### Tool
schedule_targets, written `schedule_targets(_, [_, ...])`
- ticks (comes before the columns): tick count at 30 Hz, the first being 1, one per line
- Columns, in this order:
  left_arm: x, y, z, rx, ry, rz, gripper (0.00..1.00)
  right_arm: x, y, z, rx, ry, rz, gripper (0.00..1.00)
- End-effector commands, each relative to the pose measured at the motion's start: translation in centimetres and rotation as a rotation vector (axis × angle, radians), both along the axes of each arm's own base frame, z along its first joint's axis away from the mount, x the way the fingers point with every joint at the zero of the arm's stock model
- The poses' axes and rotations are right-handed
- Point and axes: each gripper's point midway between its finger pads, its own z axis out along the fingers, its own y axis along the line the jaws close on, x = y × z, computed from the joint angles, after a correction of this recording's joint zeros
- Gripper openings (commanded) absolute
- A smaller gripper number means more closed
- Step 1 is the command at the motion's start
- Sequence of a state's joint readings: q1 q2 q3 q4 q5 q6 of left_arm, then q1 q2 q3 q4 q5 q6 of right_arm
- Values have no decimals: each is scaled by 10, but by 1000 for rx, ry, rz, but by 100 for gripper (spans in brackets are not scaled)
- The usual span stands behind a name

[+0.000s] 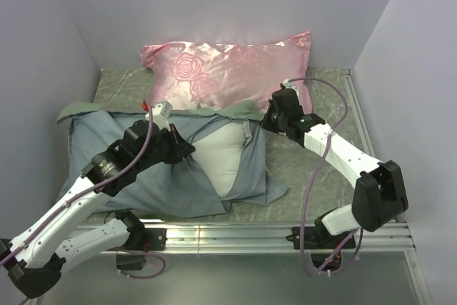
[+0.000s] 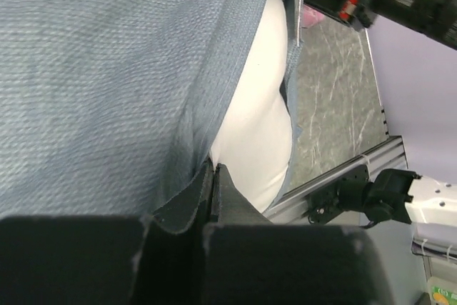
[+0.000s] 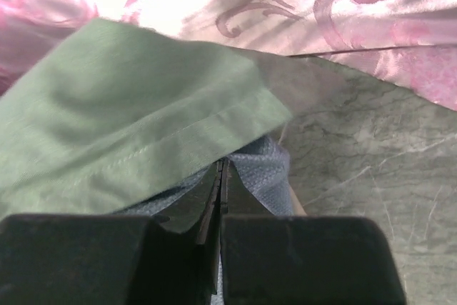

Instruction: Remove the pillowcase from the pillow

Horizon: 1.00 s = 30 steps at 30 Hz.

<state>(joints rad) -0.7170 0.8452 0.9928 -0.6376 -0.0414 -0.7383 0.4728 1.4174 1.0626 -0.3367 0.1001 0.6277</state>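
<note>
The pillowcase (image 1: 107,148) lies grey-blue side out at the left and middle of the table, with a green edge folded along its far side. It gapes in a V, and the off-white pillow (image 1: 223,156) shows inside. My left gripper (image 1: 187,149) is shut on the left edge of that opening. In the left wrist view its tips (image 2: 214,169) pinch the grey-blue cloth (image 2: 107,69) beside the pillow (image 2: 257,119). My right gripper (image 1: 265,123) is shut on the far right edge. In the right wrist view its tips (image 3: 221,166) hold grey-blue cloth under the green fold (image 3: 143,126).
A shiny pink rose-patterned pillow (image 1: 221,69) lies against the back wall, just beyond the pillowcase, and fills the top of the right wrist view (image 3: 321,5). Green marbled tabletop (image 1: 314,169) shows at the right. A metal rail (image 1: 235,233) runs along the near edge. Walls stand on three sides.
</note>
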Motion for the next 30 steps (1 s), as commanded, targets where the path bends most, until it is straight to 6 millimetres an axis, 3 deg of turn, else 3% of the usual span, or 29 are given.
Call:
schedule_targets(1, [-22,8,64,-110,-132,-56,1,32,-41,-1,-65,-31,-140,0])
schedule_targets(4, [-33,13,76,-144,-152,-68,1,38,-57,-17,-55,10,-179,0])
schedule_targets(7, [-42,17,83,-172,-156,-79,1,39,-57,-27,-46,23,-179,0])
schedule_targets(11, [-52,22,100,-233,-200,-88,1,34,-50,-46,-37,53,-152,0])
schedule_targets(16, [-41,6,87,-206,-177,-121,1,19,-30,-58,-35,55,-96,0])
schedule_targets(19, [-25,-11,85,-187,-177,-134,16,12,-21,-48,-5,25,-70,0])
schedule_targets(20, [-18,-26,74,-141,-145,-153,32,11,-19,-46,0,23,-64,0])
schedule_targets(22, [-12,-40,79,-87,-169,-145,50,9,-17,-39,-2,18,-48,9])
schedule_targets(23, [-6,-53,62,1,-158,-118,64,7,-18,-34,0,10,-49,30])
schedule_targets(24, [-4,-60,69,17,-175,-109,69,3,-17,-27,9,-9,-41,39])
schedule_targets(26, [1,-75,49,135,-170,-70,78,-2,-18,-19,27,-26,-37,55])
schedule_targets(30, [11,-96,39,258,-188,-13,83,-23,-20,4,117,-85,-38,68])
